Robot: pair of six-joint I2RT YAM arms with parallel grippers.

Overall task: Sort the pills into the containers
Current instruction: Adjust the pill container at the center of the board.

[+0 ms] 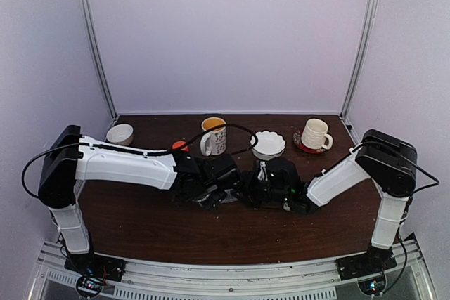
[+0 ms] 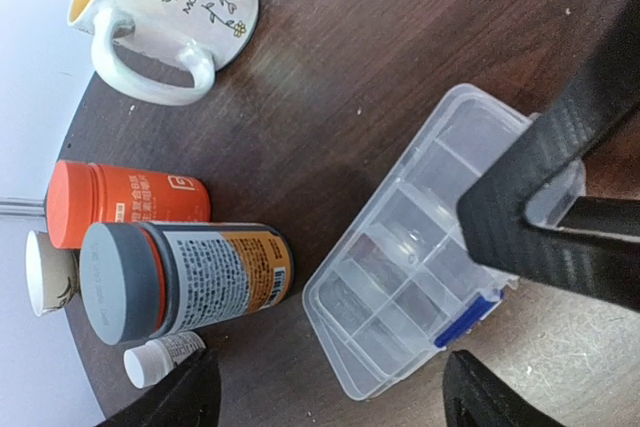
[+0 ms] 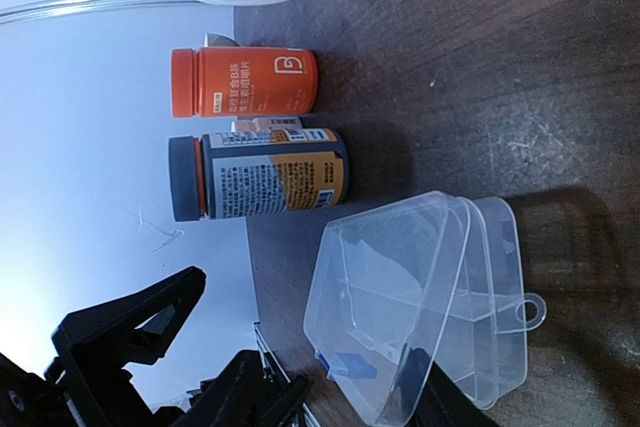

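Observation:
The clear organizer box (image 2: 400, 267) with its small containers lies on the dark table, and its compartments look bare. No pills show in any view. My left gripper (image 2: 330, 407) hovers open just in front of the box, with the fingers (image 2: 180, 399) wide apart and nothing between them. My right gripper (image 3: 345, 402) is at the box's blue latch (image 3: 346, 365). One finger is outside the raised lid (image 3: 390, 277) and the other shows through the plastic beneath it, with a gap left. From above, both grippers (image 1: 214, 191) (image 1: 271, 186) meet at mid-table and cover the box.
An orange bottle (image 2: 125, 202), a grey-capped bottle (image 2: 185, 277) and a small white bottle (image 2: 160, 357) stand behind and to the left of the box. Behind stand a flowered mug (image 1: 213, 136), a white scalloped bowl (image 1: 268, 144), a cup on a red saucer (image 1: 315, 135) and a small bowl (image 1: 119, 133).

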